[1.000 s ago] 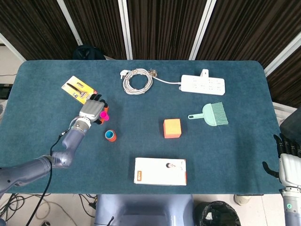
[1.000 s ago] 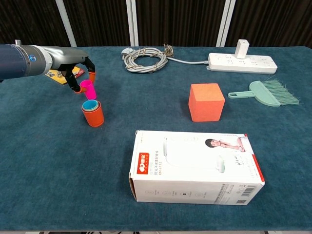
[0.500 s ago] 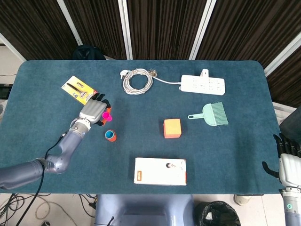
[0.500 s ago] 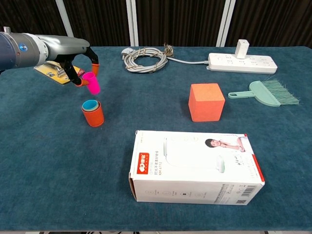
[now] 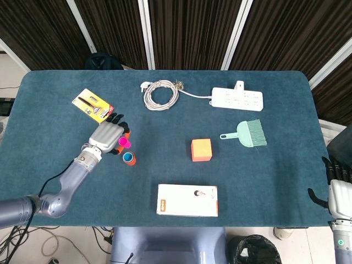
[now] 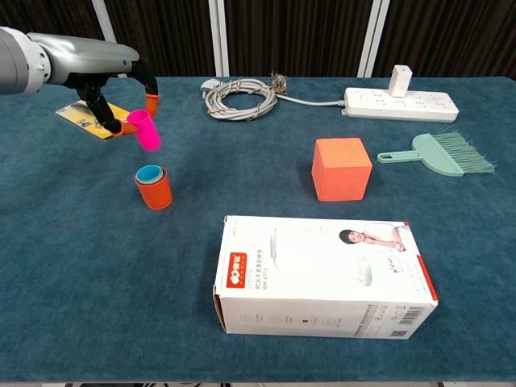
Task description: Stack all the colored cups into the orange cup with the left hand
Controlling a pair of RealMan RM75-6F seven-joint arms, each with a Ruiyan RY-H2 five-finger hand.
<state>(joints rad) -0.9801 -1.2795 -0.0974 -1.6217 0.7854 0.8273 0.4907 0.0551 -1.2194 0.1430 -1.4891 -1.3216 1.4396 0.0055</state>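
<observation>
My left hand (image 5: 108, 135) (image 6: 113, 89) holds a pink cup (image 5: 125, 143) (image 6: 146, 129) in the air, tilted, above and a little behind the orange cup (image 5: 130, 160) (image 6: 154, 190). The orange cup stands upright on the table with a blue cup (image 6: 149, 172) nested inside it. My right hand (image 5: 336, 184) hangs at the table's right edge, away from the cups; it holds nothing and its fingers show apart.
A yellow card (image 5: 91, 104) lies behind my left hand. A cable coil (image 5: 161, 94), a power strip (image 5: 237, 99), a green brush (image 5: 247, 133), an orange cube (image 5: 201, 149) and a white box (image 5: 187, 199) lie to the right on the table (image 5: 275, 181).
My left hand has lifted the pink cup off the table and carried it upward, tilting it toward the orange cup. The right hand has stayed put.
</observation>
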